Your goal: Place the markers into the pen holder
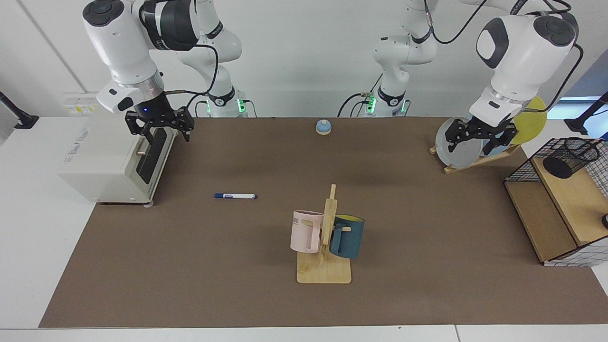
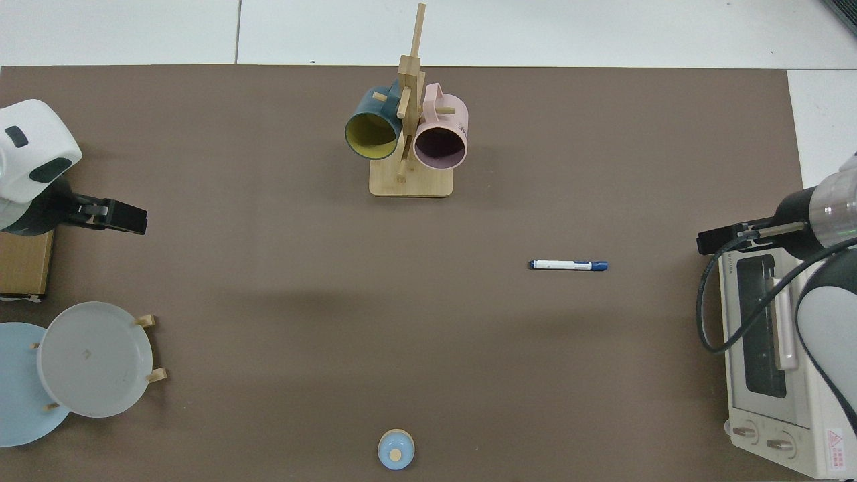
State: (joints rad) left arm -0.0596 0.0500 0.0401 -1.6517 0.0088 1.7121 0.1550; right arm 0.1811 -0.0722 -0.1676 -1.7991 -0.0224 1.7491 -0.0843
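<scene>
The marker point(image 1: 235, 195) point(image 2: 568, 265), white-barrelled with a dark blue cap, lies flat on the brown mat, left of centre in the facing view. The pen holder point(image 1: 570, 156), a black mesh cup, stands upright on the wooden shelf of the wire rack at the far right, with its open rim up; it is out of the top view. My right gripper point(image 1: 164, 137) point(image 2: 723, 237) hangs open over the toaster oven, well behind the marker. My left gripper point(image 1: 477, 142) point(image 2: 110, 215) hovers open in front of the plates, left of the pen holder. Neither holds anything.
A white toaster oven point(image 1: 114, 166) point(image 2: 770, 348) stands at the marker's side of the mat. A wooden mug tree point(image 1: 325, 237) point(image 2: 410, 134) with a pink and a teal mug stands near the mat's middle front. Plates on a stand point(image 1: 458, 145) point(image 2: 94, 358), a small blue dome point(image 1: 323, 127) point(image 2: 396, 448) and the wire rack point(image 1: 560, 209) are also present.
</scene>
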